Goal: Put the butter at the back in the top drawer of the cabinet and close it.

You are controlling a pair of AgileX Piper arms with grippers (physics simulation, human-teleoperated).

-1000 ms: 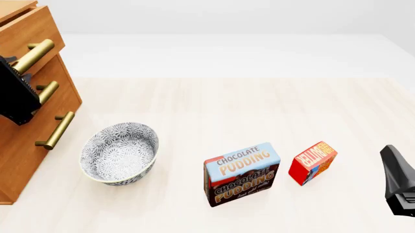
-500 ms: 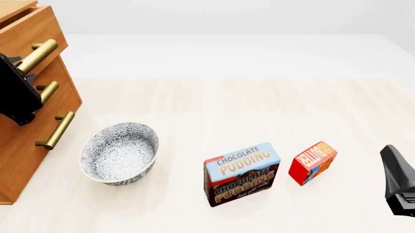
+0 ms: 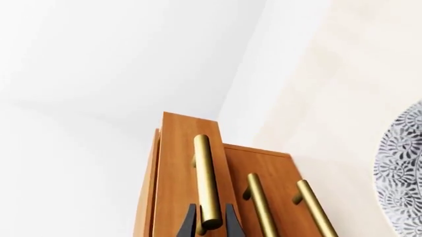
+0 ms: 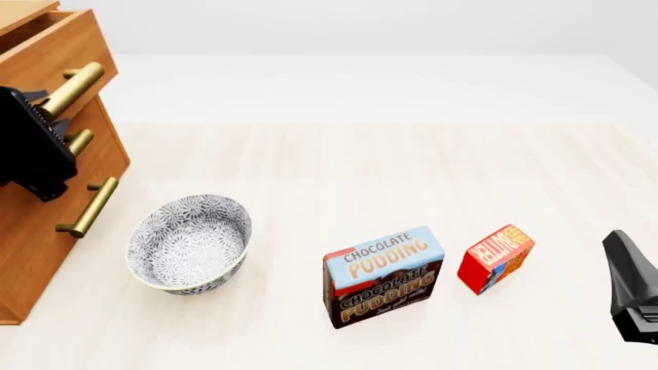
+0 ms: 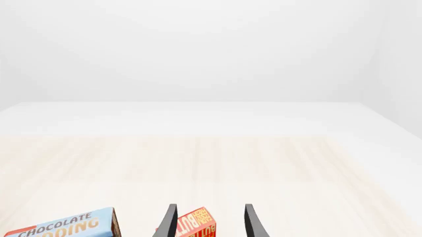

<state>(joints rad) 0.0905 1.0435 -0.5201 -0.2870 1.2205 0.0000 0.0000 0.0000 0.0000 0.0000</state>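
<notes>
Top drawer (image 4: 46, 42) farther out, contents hidden.

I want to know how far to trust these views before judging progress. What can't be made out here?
- Top drawer inside: cut off by the front view's left edge; the left wrist view shows only its face.
- Left gripper: fingertips straddle the handle, the rest cut by the frame; fingers partly hidden behind its own body in the front view.
- Right gripper: only its tips show.
- Butter: lettering too small; partly cut off in the right wrist view.
</notes>
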